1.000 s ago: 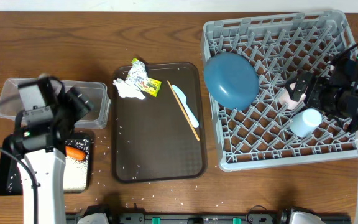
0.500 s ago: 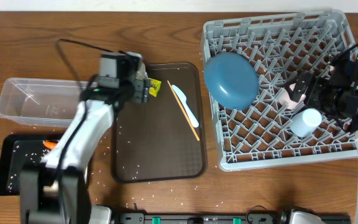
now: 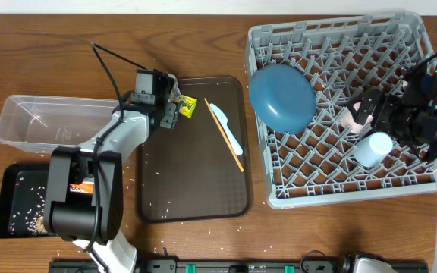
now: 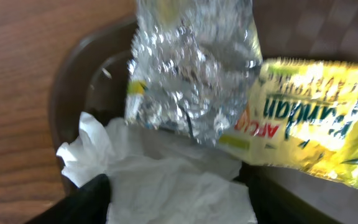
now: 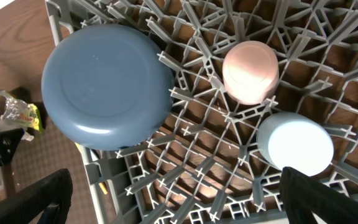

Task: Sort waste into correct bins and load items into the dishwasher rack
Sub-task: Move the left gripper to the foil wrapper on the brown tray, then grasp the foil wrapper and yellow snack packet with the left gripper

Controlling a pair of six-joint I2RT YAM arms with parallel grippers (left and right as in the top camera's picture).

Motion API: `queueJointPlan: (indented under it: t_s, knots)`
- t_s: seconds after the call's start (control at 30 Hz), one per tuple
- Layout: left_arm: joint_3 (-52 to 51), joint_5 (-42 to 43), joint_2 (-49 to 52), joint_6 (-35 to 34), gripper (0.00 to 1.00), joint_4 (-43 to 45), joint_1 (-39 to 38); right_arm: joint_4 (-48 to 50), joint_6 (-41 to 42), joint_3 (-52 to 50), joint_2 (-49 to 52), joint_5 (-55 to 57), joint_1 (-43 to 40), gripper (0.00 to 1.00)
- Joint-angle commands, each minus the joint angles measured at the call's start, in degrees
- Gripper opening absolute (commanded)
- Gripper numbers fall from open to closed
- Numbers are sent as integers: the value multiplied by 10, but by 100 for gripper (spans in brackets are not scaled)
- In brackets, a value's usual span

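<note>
At the brown serving tray's far-left corner lies the waste pile: crumpled foil, a yellow-green wrapper and a white tissue. My left gripper is low over it, open, with a finger on each side of the tissue. The tissue is hidden in the overhead view. In the grey rack sit an upturned blue bowl, a pinkish cup and a light-blue cup. My right gripper hangs open above them, holding nothing.
A white utensil and a wooden stick lie on the tray. The clear tub stands at the left, and the black tray in front of it holds rice and a carrot. Rice grains dot the table.
My left arm swung from over the black tray and tub across to the waste pile at the tray's corner, and its jaws have narrowed somewhat. The right arm has not moved.
</note>
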Motion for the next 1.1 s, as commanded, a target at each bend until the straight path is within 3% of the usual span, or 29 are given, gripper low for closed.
queueJointPlan:
  t_s: [0.0,0.1,0.23,0.33,0.4,0.67,0.77,0.87,1.07]
  knots:
    - [4,-10,7,8,66,-15,2,1,7,3,0,-4,8,99]
    - [4,-10,8,8,64,-27,3,2,7,3,0,-4,8,99]
    - [4,-5,8,8,42,-28,1,4,7,3,0,-4,8,99]
    - [4,-5,5,6,14,-34,-5,1,7,3,0,-4,8,99]
    - [4,-5,-7,6,6,-38,-14,1,7,3,0,-4,8,99]
    - [4,-9,-122,0,6,-73,-55,-2,7,3,0,-4,8,99]
    - [4,-69,-176,-27,6,-101,-53,-2,7,3,0,-4,8,99]
    - [4,-169,-222,-70,6,-121,-36,-2,7,3,0,-4,8,99]
    - [3,-179,-236,-126,6,-146,35,1,7,3,0,-4,8,99]
